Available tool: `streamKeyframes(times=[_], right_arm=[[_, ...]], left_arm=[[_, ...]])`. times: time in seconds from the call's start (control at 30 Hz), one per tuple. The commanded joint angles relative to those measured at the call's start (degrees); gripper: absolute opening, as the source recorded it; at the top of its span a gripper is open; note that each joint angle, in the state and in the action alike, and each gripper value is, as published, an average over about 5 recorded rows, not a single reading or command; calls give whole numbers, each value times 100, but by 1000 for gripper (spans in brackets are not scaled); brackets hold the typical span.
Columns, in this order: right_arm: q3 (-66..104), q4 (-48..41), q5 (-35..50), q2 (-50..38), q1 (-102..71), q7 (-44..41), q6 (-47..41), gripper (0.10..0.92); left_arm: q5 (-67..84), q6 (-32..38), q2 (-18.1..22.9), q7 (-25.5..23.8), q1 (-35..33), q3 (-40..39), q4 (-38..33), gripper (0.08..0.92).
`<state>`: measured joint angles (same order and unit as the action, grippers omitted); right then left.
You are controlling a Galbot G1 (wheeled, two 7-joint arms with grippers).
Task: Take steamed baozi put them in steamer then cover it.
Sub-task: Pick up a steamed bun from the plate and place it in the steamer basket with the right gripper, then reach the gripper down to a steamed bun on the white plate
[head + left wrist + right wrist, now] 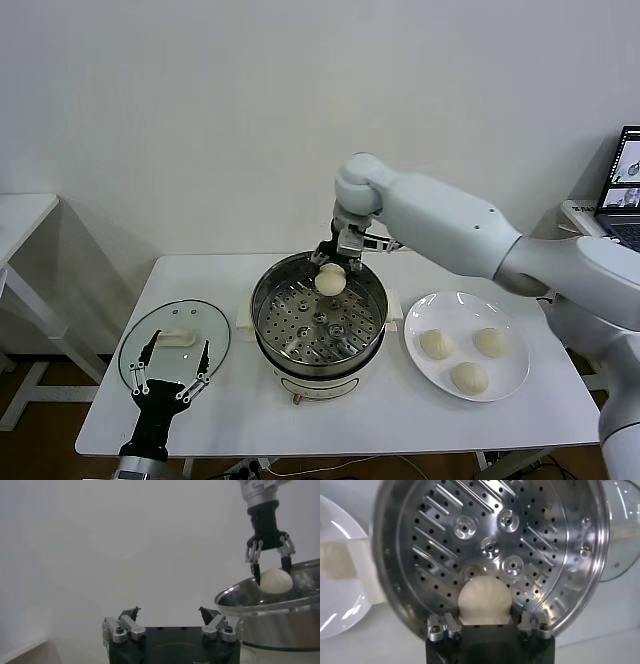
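The right gripper (334,268) is clamped on one bun (331,279) and holds it over the far part of the steamer (275,290), just inside the rim and above the holed floor. In the right wrist view the bun (484,600) sits between the fingers, with the steel floor (490,545) below it and no other bun on it. So I judge this is the first bun of four, in the step of placing. Three buns (436,344) wait on the plate (510,375) at the right of the steamer.

The left gripper (171,372) hangs with fingers apart over the near edge of the glass lid (212,325), which lies flat on the table (420,420) at the left of the steamer.

The next move probably calls for lowering the bun to the floor, opening the fingers, and rising straight so the bun does not roll. It is better to set it near one side, so that room is left for the other three.
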<state>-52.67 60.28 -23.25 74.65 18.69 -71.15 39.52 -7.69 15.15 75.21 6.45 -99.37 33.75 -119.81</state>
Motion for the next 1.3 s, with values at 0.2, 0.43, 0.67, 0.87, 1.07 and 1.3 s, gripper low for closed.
streamKeyframes(times=[0.2,0.43,0.67,0.87,1.07,1.3], right_arm=[[58,-558,-581,572,-261,236,194,735],[115,-524,-516,543,-225,264,174,801],[253,432,1206,-326,438,-654,-890,822],[-303,622,3219,-1768,1414,-1228,-2803,823],[-1042,103,4058,-2878,1520,-925,-3697,823],[-1840,232,4157,-3649,910,-207,-4134,823]], left_arm=[[4,40,2,4,12,25,20,823],[6,43,6,7,28,32,18,823],[5,53,-11,7,17,63,24,823],[-3,45,-16,5,47,3,27,823],[-18,47,-35,5,68,-69,32,823],[-20,45,-45,9,122,-102,62,823]])
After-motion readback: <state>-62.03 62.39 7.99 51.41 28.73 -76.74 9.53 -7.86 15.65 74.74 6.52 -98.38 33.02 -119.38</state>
